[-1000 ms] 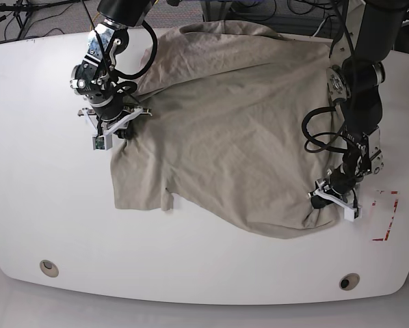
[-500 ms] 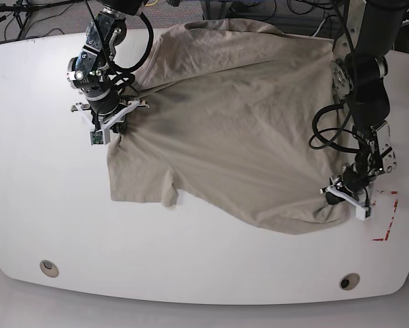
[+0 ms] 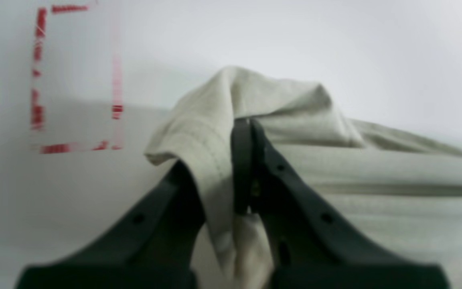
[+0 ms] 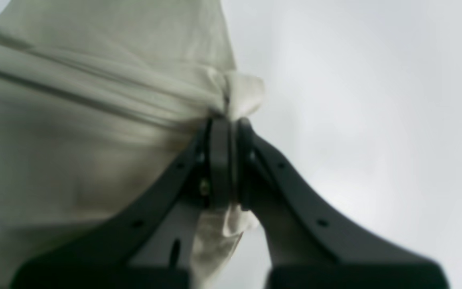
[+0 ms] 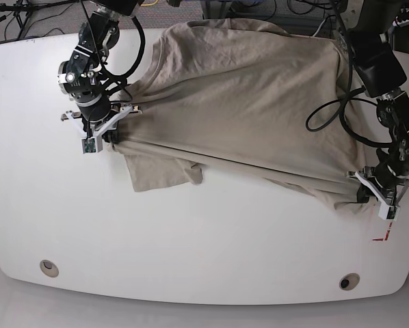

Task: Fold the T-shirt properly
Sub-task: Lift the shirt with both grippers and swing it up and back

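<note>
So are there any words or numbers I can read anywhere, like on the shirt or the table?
None can be read.
T-shirt: plain beige cloth, no print or label showing.
Table: no words, only red corner marks, which are lines, not letters.
Left gripper and right gripper: black, no writing visible; both wrist views are blurry.

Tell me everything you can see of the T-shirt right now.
The T-shirt is plain beige, soft wrinkled fabric with no print. It lies across the white table, pulled taut between two pinched spots. The right gripper is shut on one edge and the left gripper on the opposite stitched edge. One short sleeve lies flat toward the table's near side.
</note>
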